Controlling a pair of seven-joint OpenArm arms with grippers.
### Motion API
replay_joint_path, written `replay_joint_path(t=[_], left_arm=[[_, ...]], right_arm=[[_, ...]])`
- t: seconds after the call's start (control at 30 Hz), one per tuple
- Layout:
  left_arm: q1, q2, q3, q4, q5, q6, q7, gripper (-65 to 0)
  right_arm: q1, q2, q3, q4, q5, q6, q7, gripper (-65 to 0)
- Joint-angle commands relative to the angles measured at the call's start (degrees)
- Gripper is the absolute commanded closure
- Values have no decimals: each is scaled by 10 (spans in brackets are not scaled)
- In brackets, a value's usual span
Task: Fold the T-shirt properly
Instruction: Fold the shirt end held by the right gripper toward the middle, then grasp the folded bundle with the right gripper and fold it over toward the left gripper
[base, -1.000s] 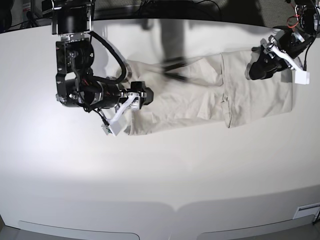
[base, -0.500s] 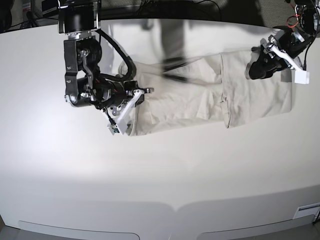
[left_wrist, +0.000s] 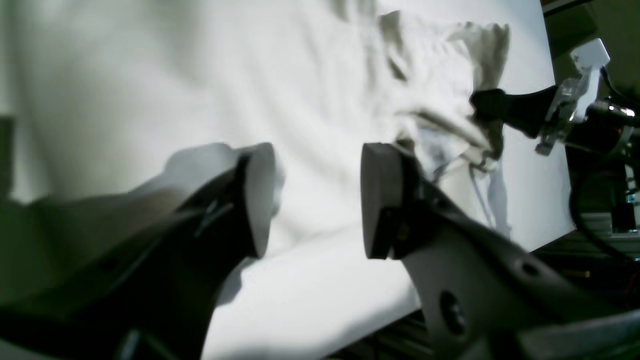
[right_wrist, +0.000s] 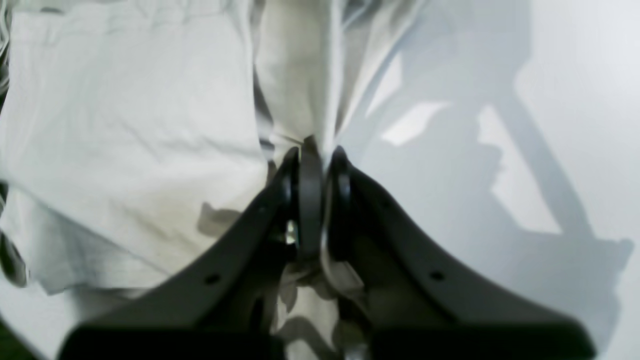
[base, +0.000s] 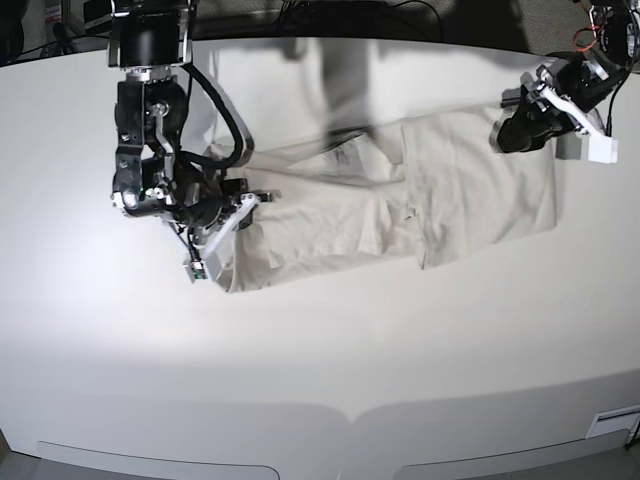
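Observation:
The pale beige T-shirt (base: 470, 190) lies wrinkled and stretched sideways across the far half of the white table (base: 320, 380). My right gripper (base: 232, 212) is at the shirt's left end. In the right wrist view that gripper (right_wrist: 314, 155) is shut, with a bunched fold of the T-shirt (right_wrist: 125, 125) pinched between its fingertips. My left gripper (base: 505, 132) hovers over the shirt's upper right corner. The left wrist view shows it (left_wrist: 320, 195) open with nothing between its pads, above the T-shirt (left_wrist: 150, 100) near the fabric's edge. Far off in that view the right gripper (left_wrist: 487, 107) holds raised cloth.
Dark cables and equipment (base: 400, 15) run behind the table's far edge. A small white label (base: 615, 420) sits at the front right rim. The table edge (left_wrist: 320, 320) drops off just below my left gripper in the left wrist view.
My right gripper closed on the shirt's left end and drew it left and toward the front. The whole shirt slid left with it. The left gripper stayed open in nearly the same place.

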Motion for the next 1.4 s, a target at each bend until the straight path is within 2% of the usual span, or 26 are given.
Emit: replay_joint_path(t=[0.0,0.17,0.33,0.47,0.57,0.67,0.83,0.93,1.07,1.37], left_arm=[[1,-8,-3,10,-14,-8,-10,-275],[0,-7,-3,10,30,-8,-48,-275],[0,-3,-3,10,63,-8,-78,-275],[0,-3,-3,10,63,-8,-86,-275],[0,11,-3,10,109,-8,-134,-275],[0,37,-3,10,195,-8,-201,-275],[-3,81,-3,9,347,-8,-298,-275],[-6,85,-3,9,408,-8,-331,-275],[-15,85,-3,5,422,-8,-337,-275],[-43,85,-3,-57,422,-8,-344,-275]], right_arm=[[12,12,10,8,-5,-2,5,0],[18,61,26,11,0,-2,-12,0],[18,97,26,39,44,-2,-45,0],[18,101,26,92,65,-2,-75,0],[18,98,25,126,123,-1,-103,0],[18,85,25,150,162,0,-119,0],[17,44,24,160,161,0,-120,0],[17,24,15,160,160,0,-119,0],[17,10,-21,161,160,6,-119,0],[17,-49,-68,191,154,6,-114,0]])
